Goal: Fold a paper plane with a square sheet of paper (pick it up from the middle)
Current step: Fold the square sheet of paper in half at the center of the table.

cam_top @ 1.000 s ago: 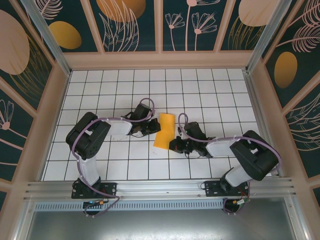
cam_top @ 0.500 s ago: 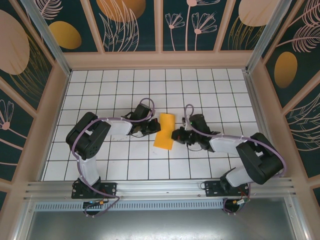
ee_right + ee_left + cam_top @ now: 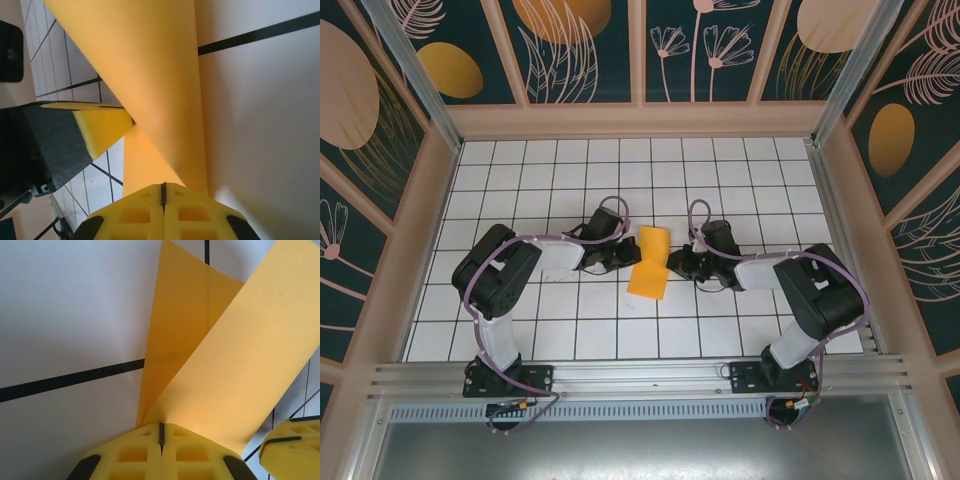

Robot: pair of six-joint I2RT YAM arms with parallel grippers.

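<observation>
The square sheet of paper [image 3: 649, 263] lies folded into a narrow orange-yellow strip in the middle of the tiled table, one flap lifted off the layer beneath. My left gripper [image 3: 628, 260] is shut, its tips against the strip's left edge. In the left wrist view the paper [image 3: 240, 355] fans out from the closed tips of the left gripper [image 3: 161, 425]. My right gripper [image 3: 671, 267] is shut too, its tips at the strip's right edge. The right wrist view has the paper [image 3: 150, 75] rising from the closed right gripper [image 3: 163, 185]. I cannot tell whether either pinches a layer.
The white grid table [image 3: 620, 180] is fenced by wooden walls [image 3: 640, 120] with painted panels. The two grippers stand a few centimetres apart across the paper; the left gripper's finger [image 3: 102, 131] is close in the right wrist view. An aluminium rail [image 3: 640, 375] runs along the near edge.
My right gripper has swung away from the near edge, up to the paper's right edge. The left gripper and the paper have stayed put.
</observation>
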